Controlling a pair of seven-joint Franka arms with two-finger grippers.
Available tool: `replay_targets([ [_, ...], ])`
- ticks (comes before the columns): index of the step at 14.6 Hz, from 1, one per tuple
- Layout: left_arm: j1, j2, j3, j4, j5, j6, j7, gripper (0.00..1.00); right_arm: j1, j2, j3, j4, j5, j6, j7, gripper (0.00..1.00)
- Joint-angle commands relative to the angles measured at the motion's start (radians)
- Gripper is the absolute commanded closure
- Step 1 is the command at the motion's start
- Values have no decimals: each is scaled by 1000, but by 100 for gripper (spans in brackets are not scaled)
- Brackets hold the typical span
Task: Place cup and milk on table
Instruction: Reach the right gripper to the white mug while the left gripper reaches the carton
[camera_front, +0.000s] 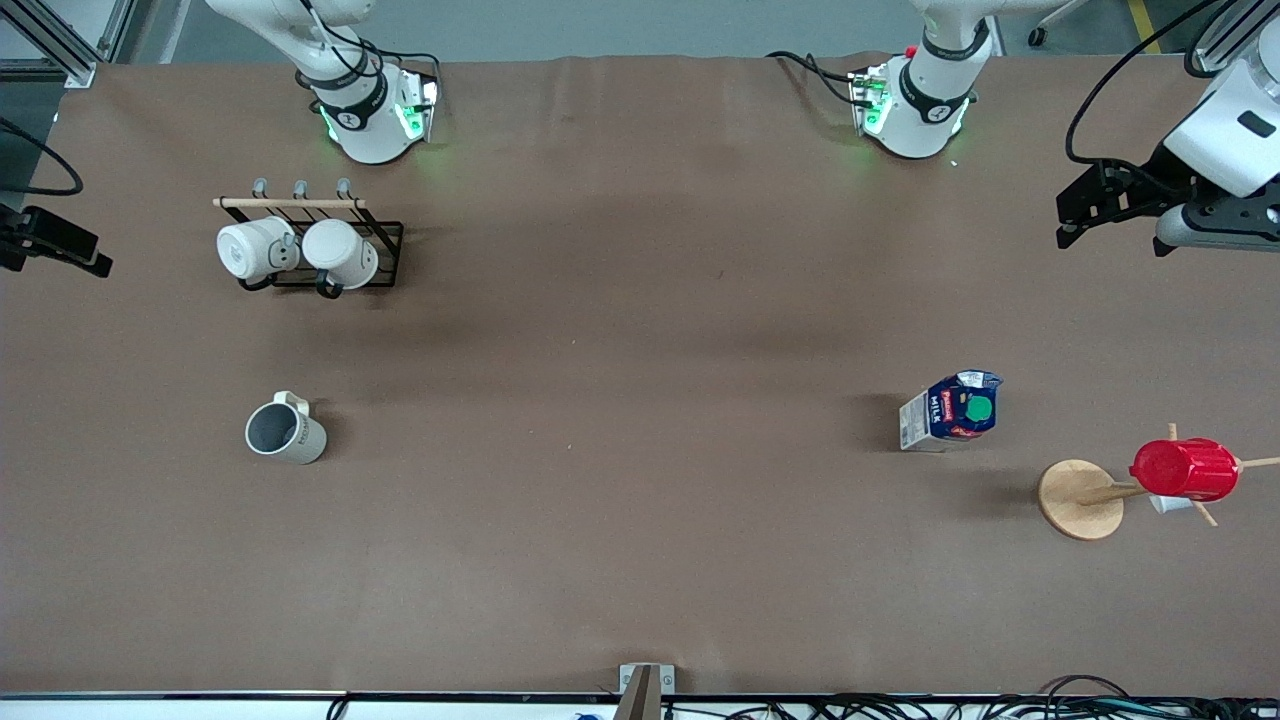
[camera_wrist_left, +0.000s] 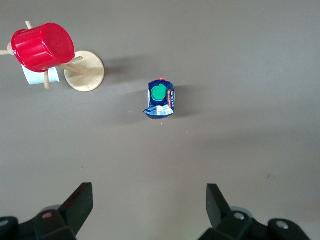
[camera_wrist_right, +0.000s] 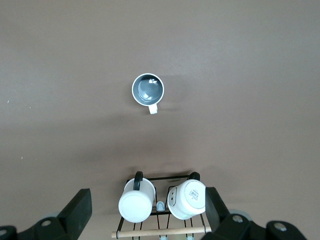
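Observation:
The cream-white cup (camera_front: 285, 432) stands upright on the brown table (camera_front: 640, 330) toward the right arm's end, its grey inside showing in the right wrist view (camera_wrist_right: 147, 90). The dark-blue milk carton (camera_front: 952, 408) with a green cap stands on the table toward the left arm's end and shows in the left wrist view (camera_wrist_left: 160, 98). My left gripper (camera_front: 1075, 215) (camera_wrist_left: 148, 192) hangs high over that end of the table, open and empty. My right gripper (camera_front: 65, 250) (camera_wrist_right: 148, 195) hangs high over the mug rack's end, open and empty.
A black wire rack (camera_front: 385, 255) holds two brighter white mugs (camera_front: 300, 250) near the right arm's base. A wooden mug tree (camera_front: 1080, 498) carries a red ribbed cup (camera_front: 1185, 468) beside the milk, nearer to the front camera. A small bracket (camera_front: 645, 685) sits at the table's front edge.

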Motion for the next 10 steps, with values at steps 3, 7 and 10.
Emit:
replay_targets([
  [3,12,7,4,22,-5,-6,1,0,-10,-5,8,-1,-9,1,-3,0],
  [7,55,42,3,19,-7,0,44,0,-3,13,8,-3,-7,17,-11,0],
  [10,58,88,3,-22,-8,78,27,0,0,70,12,-10,-7,62,-11,0],
])
